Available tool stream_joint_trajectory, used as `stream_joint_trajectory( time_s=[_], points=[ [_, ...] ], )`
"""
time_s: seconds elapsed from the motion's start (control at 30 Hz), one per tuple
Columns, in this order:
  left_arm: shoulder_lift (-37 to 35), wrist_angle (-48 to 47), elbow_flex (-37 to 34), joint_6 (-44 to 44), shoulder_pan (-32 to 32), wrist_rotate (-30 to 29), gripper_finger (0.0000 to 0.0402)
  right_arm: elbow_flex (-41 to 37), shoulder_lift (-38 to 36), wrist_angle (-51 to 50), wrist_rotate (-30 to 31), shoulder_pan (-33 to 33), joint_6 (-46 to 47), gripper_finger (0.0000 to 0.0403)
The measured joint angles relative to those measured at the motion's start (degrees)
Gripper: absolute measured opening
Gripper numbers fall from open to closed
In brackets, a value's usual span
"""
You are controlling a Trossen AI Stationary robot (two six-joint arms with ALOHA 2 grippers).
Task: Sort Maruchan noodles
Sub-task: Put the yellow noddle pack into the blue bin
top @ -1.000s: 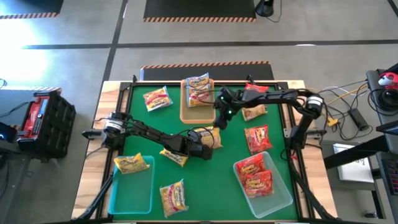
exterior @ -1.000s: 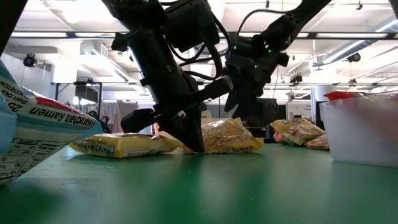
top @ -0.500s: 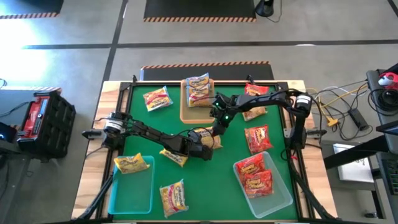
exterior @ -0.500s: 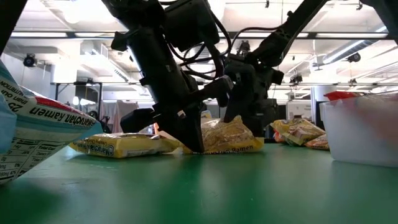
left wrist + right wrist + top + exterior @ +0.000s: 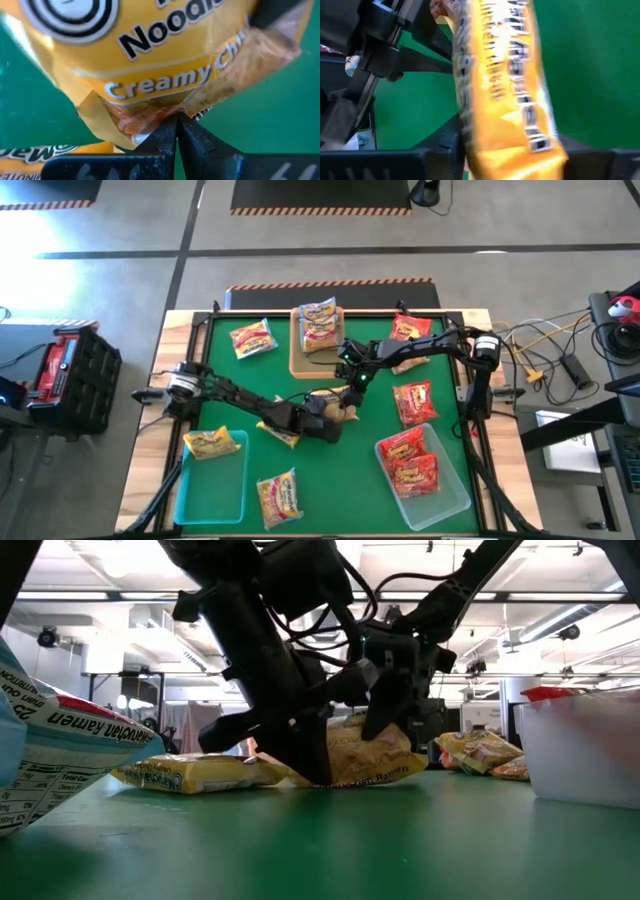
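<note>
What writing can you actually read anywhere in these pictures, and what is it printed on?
"Creamy Chi...", cut off, and above it "Noodl...": on the yellow packet pinched by the left gripper.
"...en ramen", upside down: on the white packet nearest the low camera.
Print on the other packets and on the yellow packet in the right wrist view is too blurred or small to read.

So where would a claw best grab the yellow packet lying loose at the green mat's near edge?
That yellow packet lies flat and apart from the others, clear of the teal tray. Probably best to come straight down and pinch one crimped short end: the flat seam is thin, while the lumpy middle is likely too wide.
</note>
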Motion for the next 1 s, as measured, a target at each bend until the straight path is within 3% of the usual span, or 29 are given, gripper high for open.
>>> stream_joint_trajectory(
  time_s=[0.13, 0.6, 0.8, 1.0],
  points=[
    [-1.4, -0.8, -0.2, 6.3, -1.3, -2.0, 0.0, 0.0, 0.0, 0.2, -0.1, 0.0, -0.6, 0.0105],
    [-8.7, -5.0, -0.1, 18.7, -2.3, -3.3, 0.0, 0.0, -1.1, -3.6, 0.3, 0.0, -6.3, 0.0105],
    [-13.4, -11.8, -0.9, 18.9, -3.0, -5.6, 0.0, -0.1, -4.4, -7.7, 1.2, 0.0, -8.8, 0.0105],
    [-23.0, 1.9, -11.9, 18.5, -5.5, -8.3, 0.0, -0.1, -8.4, -9.8, 1.9, 0.1, -9.2, 0.0105]
  ],
)
